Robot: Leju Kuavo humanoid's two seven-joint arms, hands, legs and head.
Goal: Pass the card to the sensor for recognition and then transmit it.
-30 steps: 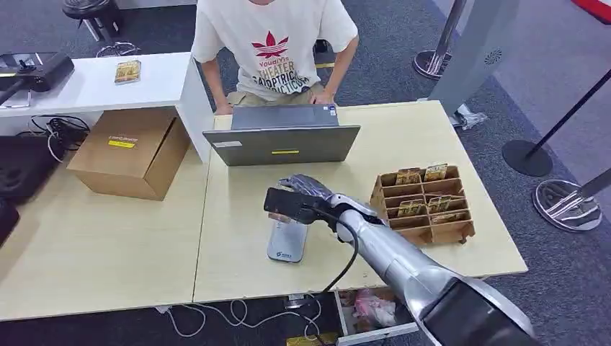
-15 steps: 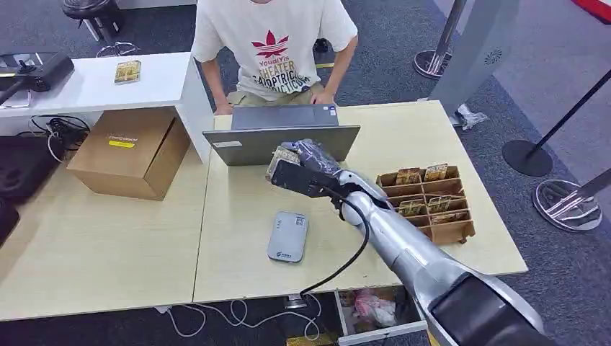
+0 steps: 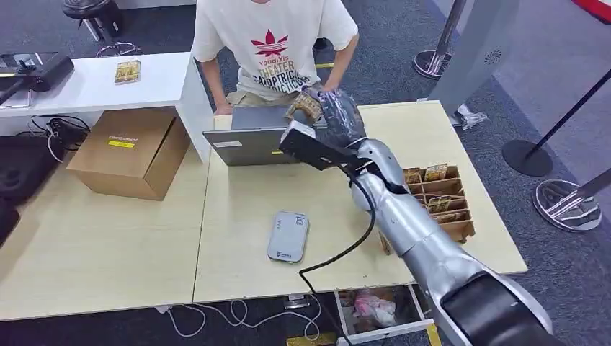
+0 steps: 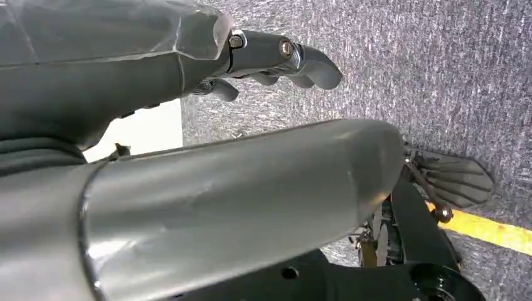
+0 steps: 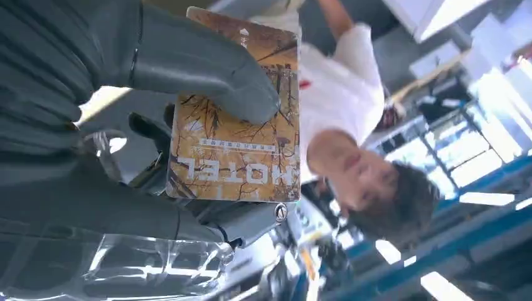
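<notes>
Card (image 5: 235, 135) pinched in right hand (image 3: 335, 115), arm outstretched above laptop (image 3: 277, 140).

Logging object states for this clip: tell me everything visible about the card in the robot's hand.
The card is a flat, stiff-looking rectangle printed in ochre with bare branches and the word HOTEL. The right hand grips it, thumb pressed on its printed face. It is held up above the laptop's far edge, in front of the seated person.

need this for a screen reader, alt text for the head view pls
The robot's right hand holds a hotel card up over a laptop, toward a person seated behind the table. A grey card sensor lies nearer, beside a wooden card rack.
</notes>
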